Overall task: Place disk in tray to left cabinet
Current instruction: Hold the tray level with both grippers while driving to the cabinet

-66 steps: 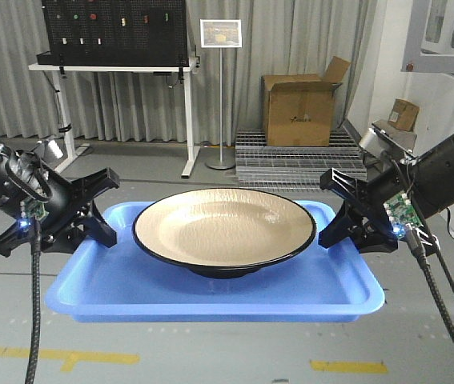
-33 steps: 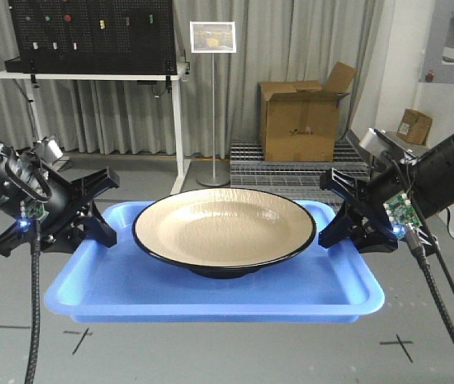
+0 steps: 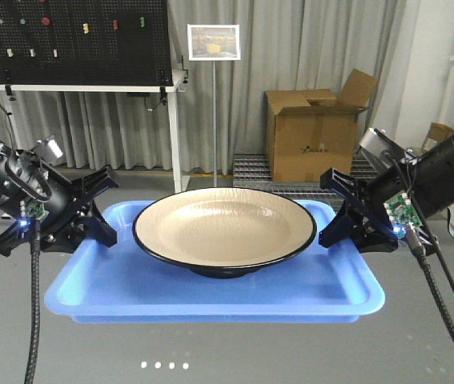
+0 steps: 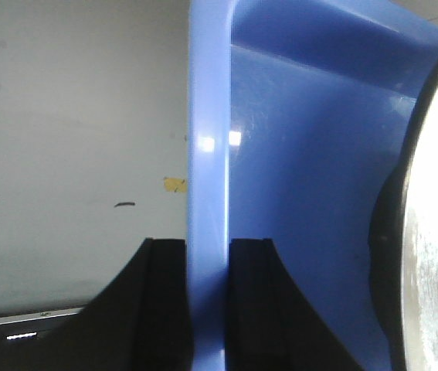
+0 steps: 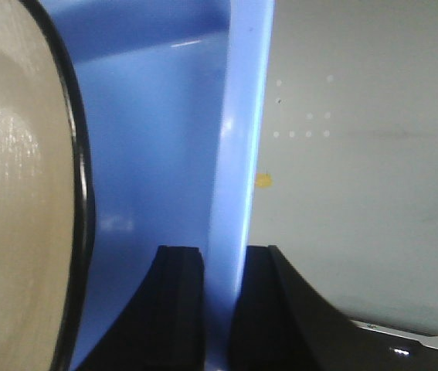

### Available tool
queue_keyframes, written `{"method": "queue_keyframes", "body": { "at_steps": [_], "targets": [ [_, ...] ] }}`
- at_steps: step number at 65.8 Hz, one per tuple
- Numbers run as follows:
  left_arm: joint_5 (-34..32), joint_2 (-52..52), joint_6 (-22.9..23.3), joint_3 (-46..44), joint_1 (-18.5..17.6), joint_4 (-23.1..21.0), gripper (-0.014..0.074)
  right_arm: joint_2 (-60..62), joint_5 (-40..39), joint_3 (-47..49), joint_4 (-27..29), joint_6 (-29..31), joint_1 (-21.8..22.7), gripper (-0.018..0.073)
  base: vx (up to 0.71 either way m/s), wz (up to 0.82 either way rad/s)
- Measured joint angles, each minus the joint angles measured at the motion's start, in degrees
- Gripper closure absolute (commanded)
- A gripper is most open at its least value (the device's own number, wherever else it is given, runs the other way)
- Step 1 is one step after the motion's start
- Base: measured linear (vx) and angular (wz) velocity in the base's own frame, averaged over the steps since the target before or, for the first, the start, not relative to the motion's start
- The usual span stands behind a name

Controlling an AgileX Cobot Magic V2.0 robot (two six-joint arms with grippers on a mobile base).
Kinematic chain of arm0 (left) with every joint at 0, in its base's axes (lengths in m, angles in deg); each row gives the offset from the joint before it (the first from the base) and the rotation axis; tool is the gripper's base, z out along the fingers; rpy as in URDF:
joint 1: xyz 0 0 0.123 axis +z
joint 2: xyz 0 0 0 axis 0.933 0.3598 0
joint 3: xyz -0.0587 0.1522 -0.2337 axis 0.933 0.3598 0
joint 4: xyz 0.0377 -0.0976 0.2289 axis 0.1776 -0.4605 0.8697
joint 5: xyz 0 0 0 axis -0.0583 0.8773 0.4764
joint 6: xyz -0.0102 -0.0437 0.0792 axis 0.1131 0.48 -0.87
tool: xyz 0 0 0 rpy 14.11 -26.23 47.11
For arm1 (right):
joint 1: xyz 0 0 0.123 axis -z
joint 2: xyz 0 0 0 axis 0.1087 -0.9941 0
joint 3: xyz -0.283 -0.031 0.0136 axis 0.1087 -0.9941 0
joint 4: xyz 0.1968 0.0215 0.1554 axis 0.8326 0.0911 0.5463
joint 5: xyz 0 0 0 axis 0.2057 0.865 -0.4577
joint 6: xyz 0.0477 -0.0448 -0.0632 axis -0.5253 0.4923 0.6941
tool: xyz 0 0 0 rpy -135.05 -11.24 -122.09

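Note:
The tan disk (image 3: 225, 226) with a black rim sits in the middle of the blue tray (image 3: 210, 308), which hangs level above the floor between my two arms. My left gripper (image 3: 102, 214) is shut on the tray's left rim. My right gripper (image 3: 332, 210) is shut on the right rim. In the left wrist view the black fingers clamp the tray rim (image 4: 207, 154) at my left gripper (image 4: 207, 255), with the disk (image 4: 435, 232) at the right edge. The right wrist view shows my right gripper (image 5: 224, 259) clamped on the tray rim (image 5: 238, 139), beside the disk (image 5: 10, 193). The right cabinet is mostly out of view.
A black pegboard (image 3: 74, 36) on a white desk stands at the back left, and a sign stand (image 3: 214, 42) behind the tray. An open cardboard box (image 3: 315, 124) rests on a metal grate (image 3: 267, 172) at the back right. White dots (image 3: 163, 366) mark the grey floor.
The room has slid in the view: the pegboard moved left and the box looks larger. Yellow floor tape gave way to white dots. Tray, disk and both grips look unchanged.

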Motion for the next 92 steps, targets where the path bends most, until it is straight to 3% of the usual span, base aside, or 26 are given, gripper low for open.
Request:
{"method": "queue_keyframes", "body": {
  "at_steps": [92],
  "targets": [
    [0.0, 0.0, 0.0, 0.0, 0.0, 0.01, 0.0596, 0.0, 0.0, 0.0, 0.0, 0.0, 0.0, 0.0564, 0.61, -0.02]
  ]
}}
